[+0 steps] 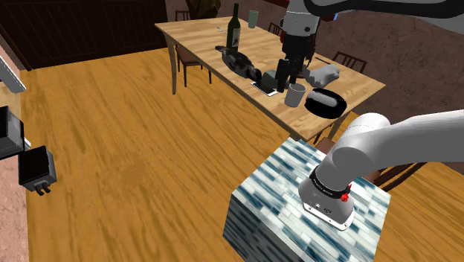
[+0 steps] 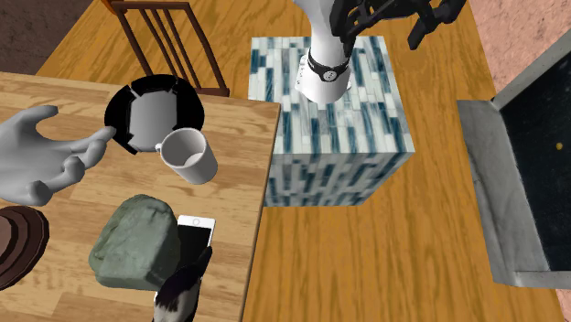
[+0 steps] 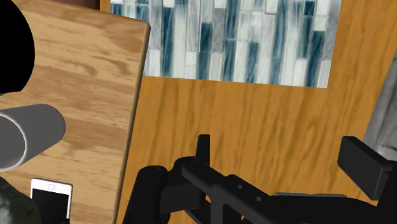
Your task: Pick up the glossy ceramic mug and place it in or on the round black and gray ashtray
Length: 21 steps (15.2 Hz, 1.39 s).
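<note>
Standing upright, the pale mug (image 2: 189, 155) sits just beside the black ashtray (image 2: 156, 114), by the table (image 2: 233, 220) edge nearest the stand (image 2: 339, 137); it looks rigid, light, slick and chippable, so pinching one wall over the rim seems safest. The gripper (image 3: 281, 146) hangs above, jaws spread wide, off to its side

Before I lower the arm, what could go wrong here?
1. In the wrist view the open gripper hangs over floor past the table edge, with the mug off to one side, so lowering would likely miss it.
2. The mug stands close beside the ashtray; a finger could strike its rim.
3. The phone lies nearby and could get knocked.
</note>
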### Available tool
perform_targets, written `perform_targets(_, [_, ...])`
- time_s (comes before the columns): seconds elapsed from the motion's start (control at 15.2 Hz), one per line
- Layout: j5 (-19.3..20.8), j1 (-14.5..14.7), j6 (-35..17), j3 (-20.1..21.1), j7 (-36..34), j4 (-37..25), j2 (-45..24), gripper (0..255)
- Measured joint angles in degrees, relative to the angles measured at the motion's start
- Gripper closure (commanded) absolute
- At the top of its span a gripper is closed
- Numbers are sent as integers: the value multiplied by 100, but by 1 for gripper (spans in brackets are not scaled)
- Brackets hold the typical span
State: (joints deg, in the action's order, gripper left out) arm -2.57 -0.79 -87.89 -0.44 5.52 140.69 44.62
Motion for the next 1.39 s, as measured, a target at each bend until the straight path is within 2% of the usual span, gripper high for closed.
perform_targets(0.2, [111,-65,-146,-99,102,71,-54,0])
perform_targets(0.73, [821,-519,-1248,-804,780,493,-546,0])
perform_targets(1.39, [1447,-1000,-2813,-1784,1628,359,-1892,0])
